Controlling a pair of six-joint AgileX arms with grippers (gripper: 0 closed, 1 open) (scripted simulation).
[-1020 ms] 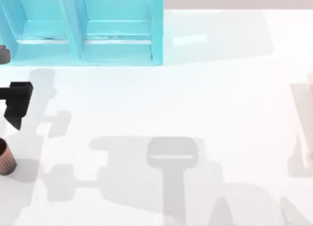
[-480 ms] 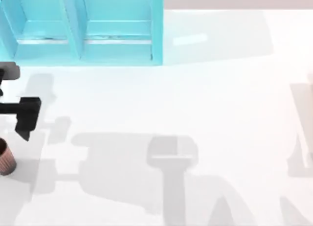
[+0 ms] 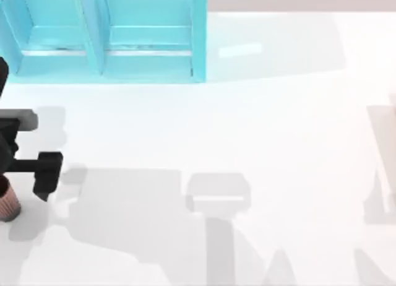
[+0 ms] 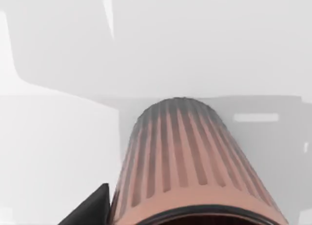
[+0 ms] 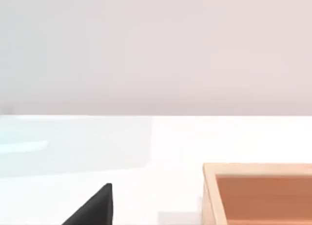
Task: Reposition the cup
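Left arm (image 3: 25, 156) — matte black, blocky links, pale grey band; fingers (image 4: 90, 210) black wedges.

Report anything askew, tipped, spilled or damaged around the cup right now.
Nothing stands out. The cup stands upright at the table's left edge, ribs intact, nothing spilled beside it. The left end effector hangs close by it. The teal shelf unit at the back looks square.

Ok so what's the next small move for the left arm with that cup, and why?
Probably ease the left gripper a little closer and lower around the cup. In the top view it hangs just beside the upright cup at the table's left edge, and the left wrist view shows the ribbed side close up, not yet held.
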